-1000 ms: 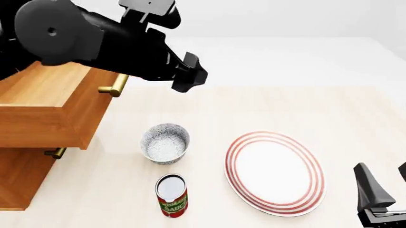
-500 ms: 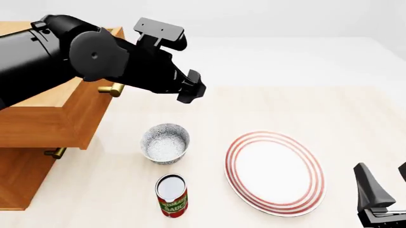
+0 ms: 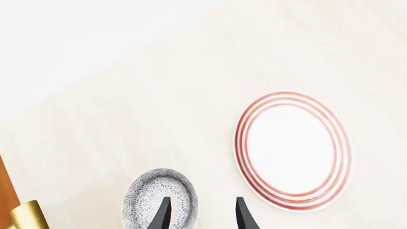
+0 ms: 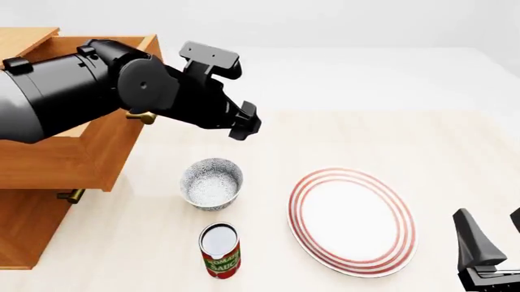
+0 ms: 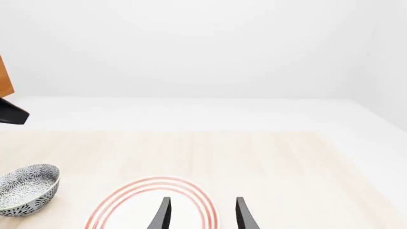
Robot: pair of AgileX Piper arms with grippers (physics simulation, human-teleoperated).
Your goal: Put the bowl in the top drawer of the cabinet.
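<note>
Bowl: the speckled bowl (image 4: 211, 183) sits empty on the table (image 4: 366, 134), at 12 o'clock from the tomato sauce can (image 4: 219, 250), 9 o'clock of the red-ringed plate (image 4: 352, 220).
Drawer: the top drawer (image 4: 69, 143) stands pulled out of the cabinet (image 4: 24, 231).
Left gripper (image 3: 200, 214): jaws apart, empty, above the bowl.
Right gripper (image 5: 200, 214): jaws apart, idle.
Advice: descend straddling one rim wall, clear of the can.
</note>
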